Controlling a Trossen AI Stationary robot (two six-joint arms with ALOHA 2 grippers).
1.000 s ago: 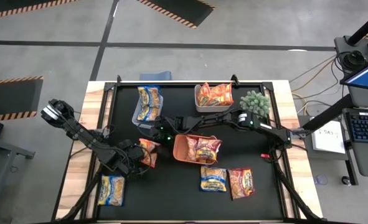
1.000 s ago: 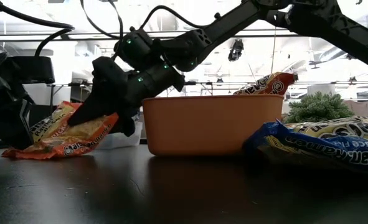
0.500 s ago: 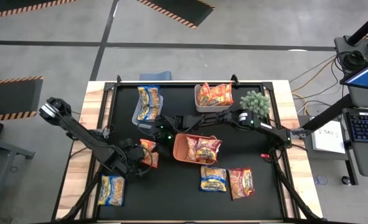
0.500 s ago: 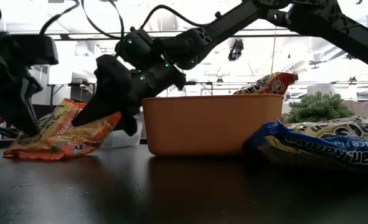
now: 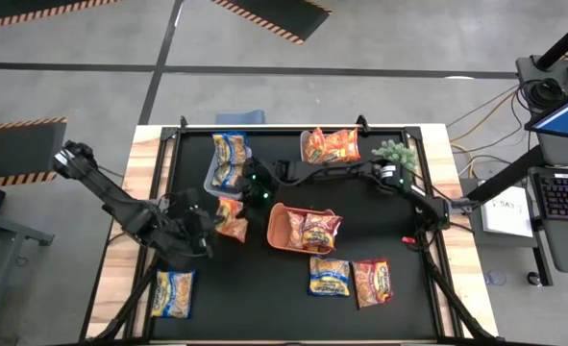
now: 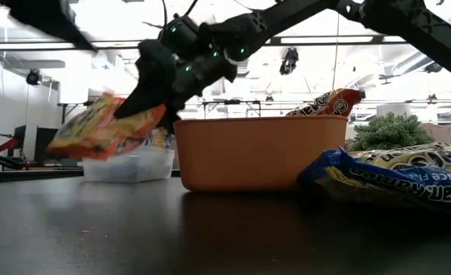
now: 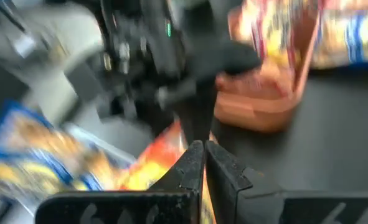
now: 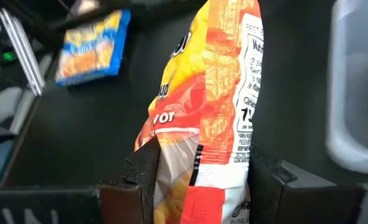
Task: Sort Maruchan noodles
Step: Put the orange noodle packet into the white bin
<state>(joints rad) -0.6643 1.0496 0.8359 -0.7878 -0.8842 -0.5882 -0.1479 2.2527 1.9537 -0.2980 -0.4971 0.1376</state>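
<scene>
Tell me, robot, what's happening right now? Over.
Right gripper shut on orange noodle packet, lifted off table. Left gripper shut, empty, beside it. Orange bin close by.

Readable print on two noodle packets

The blue packet (image 6: pixel 393 177) at the table's front right shows "uchan Ramen" and "Sauce Fl"; the orange packet (image 8: pixel 212 106) shows "Nutr", the digit "2" and part of a word ending "vor"; the rest is too small.

Orange bin (image 5: pixel 282 231) and clear bin (image 5: pixel 213 179) flanking a narrow gap.
</scene>
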